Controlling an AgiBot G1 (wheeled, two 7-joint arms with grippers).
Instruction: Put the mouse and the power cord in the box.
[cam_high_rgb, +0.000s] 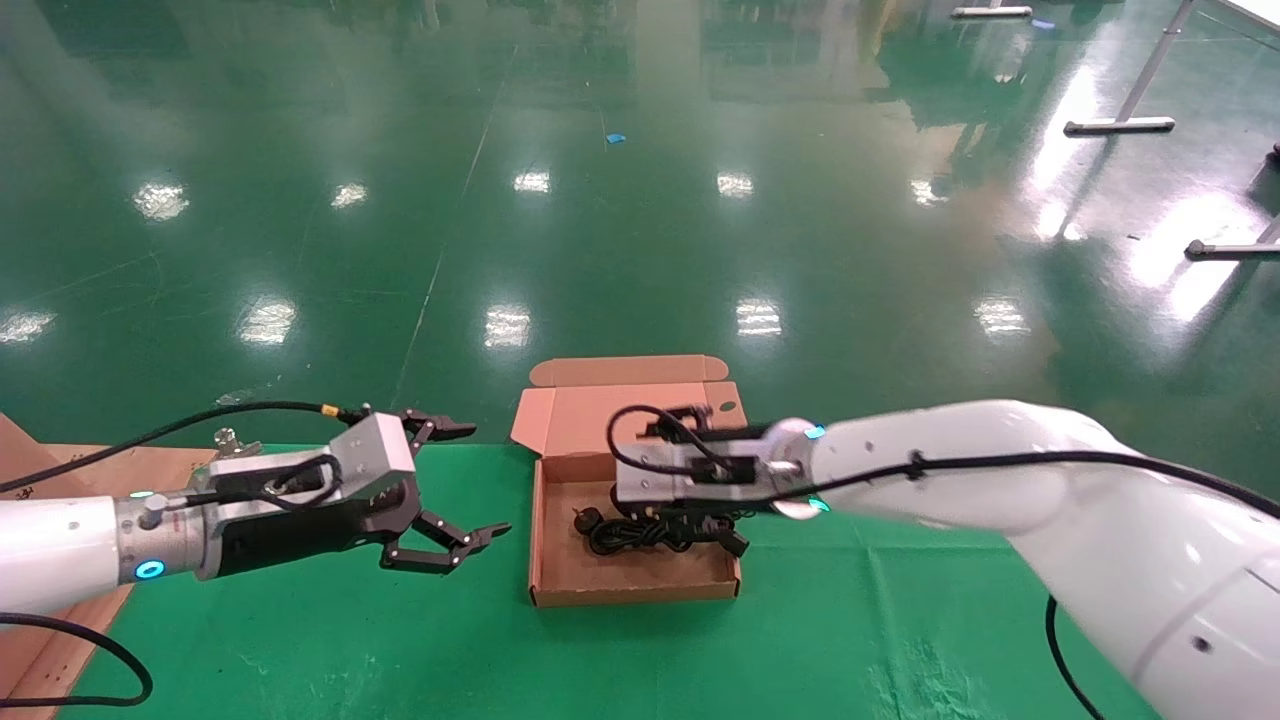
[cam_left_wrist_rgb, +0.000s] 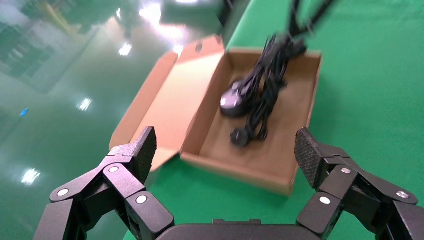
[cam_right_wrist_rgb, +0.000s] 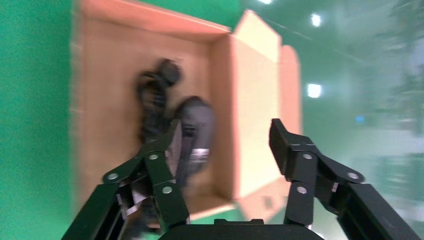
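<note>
Brown cardboard, the box (cam_high_rgb: 560, 585) sits open on the green-covered table (cam_high_rgb: 300, 650), its lid flap (cam_high_rgb: 620, 410) folded back toward the far edge. Both task items appear to lie inside it already: the left wrist view shows the mouse (cam_left_wrist_rgb: 231, 98) on the box floor near the lid hinge, with the bundled power cord (cam_left_wrist_rgb: 262, 92) beside it and partly draped over it, plug end toward the front wall. The right gripper (cam_right_wrist_rgb: 222, 145) hovers just above the box with its fingers spread and nothing between them; the mouse (cam_right_wrist_rgb: 196, 137) lies directly below. The left gripper (cam_high_rgb: 450, 490) is held off to the left of the box, fingers wide apart and empty. Judging from this, the loading looks done; what seems left is for the right arm to pull clear.
</note>
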